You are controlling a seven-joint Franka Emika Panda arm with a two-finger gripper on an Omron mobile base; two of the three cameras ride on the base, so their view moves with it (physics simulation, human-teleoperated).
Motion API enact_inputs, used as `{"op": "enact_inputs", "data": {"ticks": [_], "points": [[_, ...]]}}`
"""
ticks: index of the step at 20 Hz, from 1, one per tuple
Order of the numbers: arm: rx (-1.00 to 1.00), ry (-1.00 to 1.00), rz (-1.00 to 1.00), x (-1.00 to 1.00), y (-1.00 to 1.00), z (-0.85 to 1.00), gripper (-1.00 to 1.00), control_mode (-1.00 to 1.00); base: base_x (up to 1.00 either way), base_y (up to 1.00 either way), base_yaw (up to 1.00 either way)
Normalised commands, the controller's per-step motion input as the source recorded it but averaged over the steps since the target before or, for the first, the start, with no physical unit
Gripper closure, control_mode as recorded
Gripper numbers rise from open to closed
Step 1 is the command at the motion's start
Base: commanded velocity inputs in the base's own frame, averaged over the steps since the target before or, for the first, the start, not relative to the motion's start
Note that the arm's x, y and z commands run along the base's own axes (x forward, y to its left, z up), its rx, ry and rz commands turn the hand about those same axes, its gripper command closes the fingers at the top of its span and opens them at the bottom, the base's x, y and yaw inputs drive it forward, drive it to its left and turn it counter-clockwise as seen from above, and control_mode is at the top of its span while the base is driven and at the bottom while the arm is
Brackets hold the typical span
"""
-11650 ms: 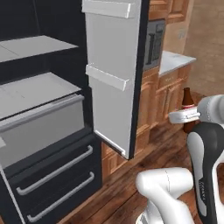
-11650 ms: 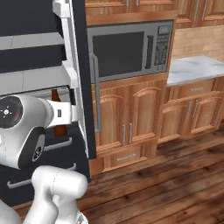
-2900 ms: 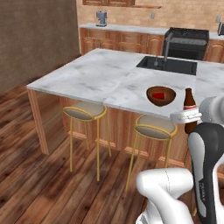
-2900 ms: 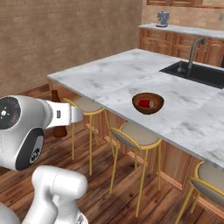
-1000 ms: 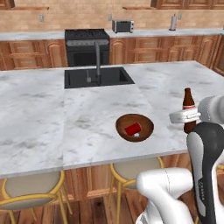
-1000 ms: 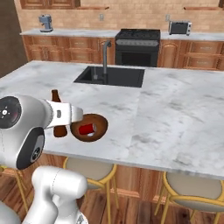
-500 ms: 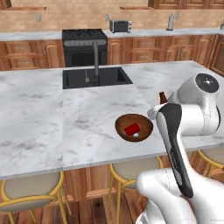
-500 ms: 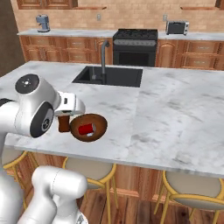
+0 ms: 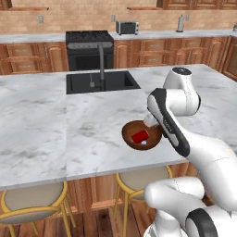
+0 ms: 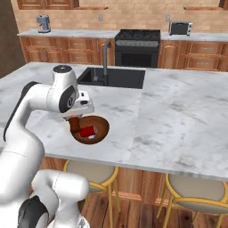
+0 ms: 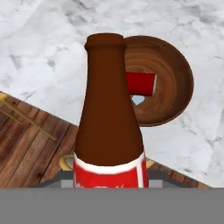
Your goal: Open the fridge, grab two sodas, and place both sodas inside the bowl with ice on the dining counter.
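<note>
The dark-brown bottle (image 11: 109, 122) with its red label is tipped over in the claw, which is clenched around its lower body, and it is held above the near edge of the bench (image 9: 55, 125). Just beyond it on the marble sits the wooden bowl (image 11: 175, 83), with the red soda (image 11: 141, 84) lying inside beside a pale ice cube (image 11: 138, 99). From the left base camera the bowl (image 9: 132, 139) rests near the front edge, the arm's hand over its right rim. A black sink (image 9: 99, 82) with a tap is set further back. Yellow-legged stools (image 10: 89, 173) stand under the edge on a wood floor. Behind are wooden cabinets, a black range (image 10: 136, 46) and a toaster (image 10: 180, 28).
</note>
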Motion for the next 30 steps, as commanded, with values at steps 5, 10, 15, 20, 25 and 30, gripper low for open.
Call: {"op": "enact_inputs", "data": {"ticks": [5,10,15,20,25,30], "points": [[-0.16,0.03,0.09,0.58,-0.01,-0.41,1.00,-1.00,0.00,0.00,0.00],[-0.04,0.04,0.10,0.61,-0.07,-0.42,1.00,-1.00,0.00,0.00,0.00],[-0.03,0.05,0.08,0.60,0.00,-0.50,1.00,-1.00,0.00,0.00,0.00],[-0.01,0.06,0.06,0.40,0.00,-0.39,1.00,-1.00,0.00,0.00,0.00],[-0.01,0.03,0.02,0.26,0.02,-0.30,1.00,-1.00,0.00,0.00,0.00],[0.00,0.03,0.02,0.21,0.01,-0.29,1.00,-1.00,0.00,0.00,0.00]]}}
